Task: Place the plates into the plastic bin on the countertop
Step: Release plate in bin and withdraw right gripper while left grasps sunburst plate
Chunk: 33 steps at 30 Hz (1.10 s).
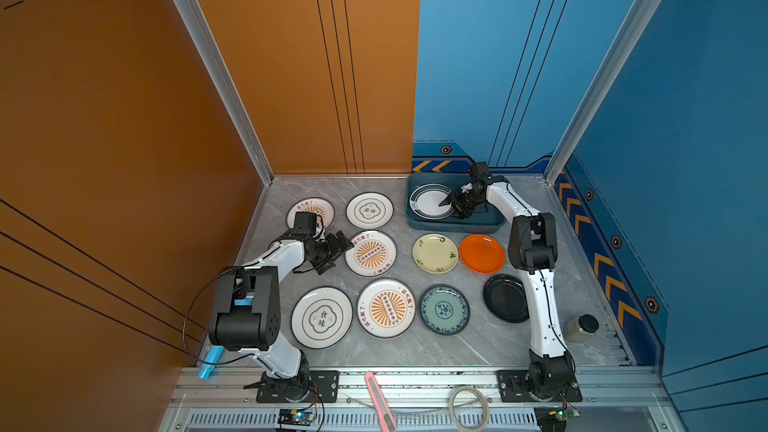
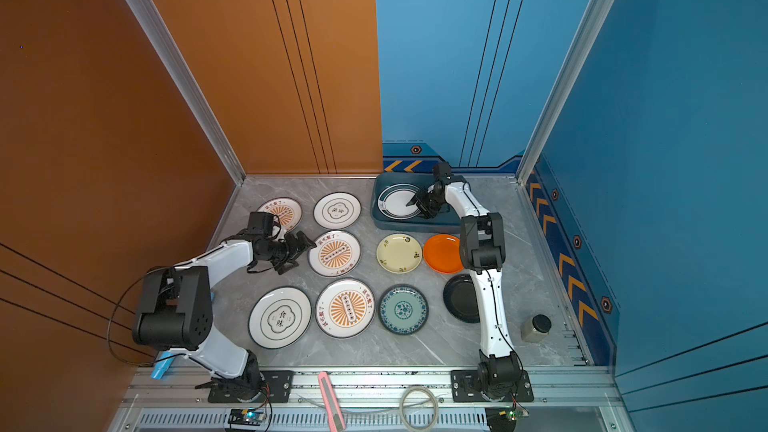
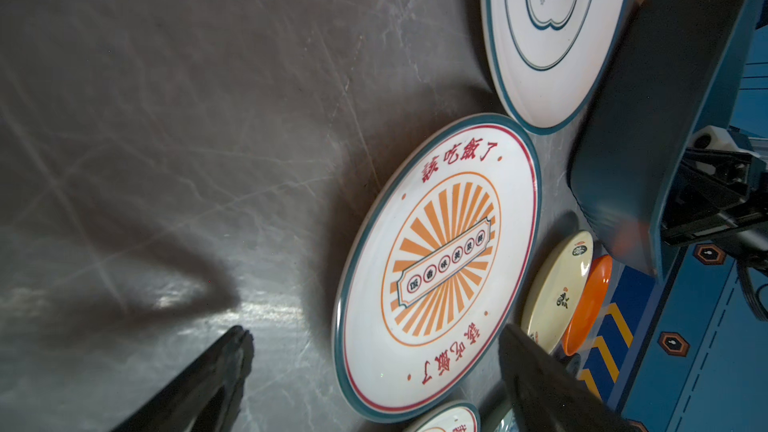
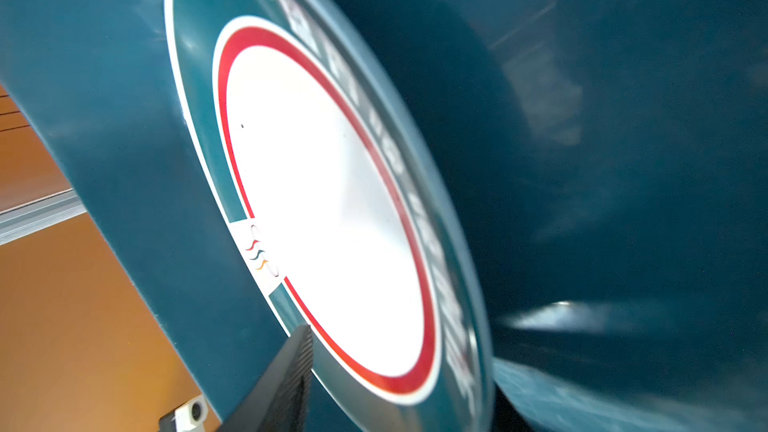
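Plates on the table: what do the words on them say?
"該吃飯了": red, twice on the rim of the middle sunburst plate.
"食味": black, centre of the near quatrefoil plate.
Sunburst centre band and marks on the cream plate: too small.
Rim lettering of the teal-rimmed plate in the plastic bin: blurred.

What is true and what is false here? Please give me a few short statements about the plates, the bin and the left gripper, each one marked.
1. Exactly one plate lies in the bin. True.
2. The orange plate is in the bin. False: it lies on the countertop, beside the cream plate.
3. The left gripper is open and holds nothing. True.
4. The black plate is stacked on the teal plate. False: they lie apart on the countertop.
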Available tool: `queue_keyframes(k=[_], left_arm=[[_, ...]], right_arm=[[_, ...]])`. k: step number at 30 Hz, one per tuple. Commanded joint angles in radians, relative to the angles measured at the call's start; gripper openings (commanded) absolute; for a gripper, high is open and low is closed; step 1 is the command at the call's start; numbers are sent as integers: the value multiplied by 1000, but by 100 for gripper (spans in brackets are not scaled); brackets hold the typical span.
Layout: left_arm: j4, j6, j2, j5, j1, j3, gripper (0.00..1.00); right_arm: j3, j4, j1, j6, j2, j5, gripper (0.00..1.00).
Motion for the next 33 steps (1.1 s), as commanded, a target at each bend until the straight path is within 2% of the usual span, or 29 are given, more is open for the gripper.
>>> queue_keyframes(k=[1,4,7,14,20,27,33], left_arm=[[23,20,26,-6,-11,1,93],[37,16,47,-8,-21,1,92],[56,11,71,-6,-28,2,89],[166,-8,114,-4,-39,-55,77],[286,-36,158,10,-36,-138,62],[291,-15,192,14,-52,-140,42],[272,15,203,26,-53,-140,31]], right_arm=[[8,-174,-21,-80,-68,206,54],[10,-225,-37,-115,-106,293,54],[7,-242,-55,-138,-141,328,54],[-2,-239,-90,-199,-256,277,54],[-119,-204,-120,-234,-402,207,53],[-326,-114,-154,-244,-556,152,52],[-396,-85,-159,-240,-609,139,51]])
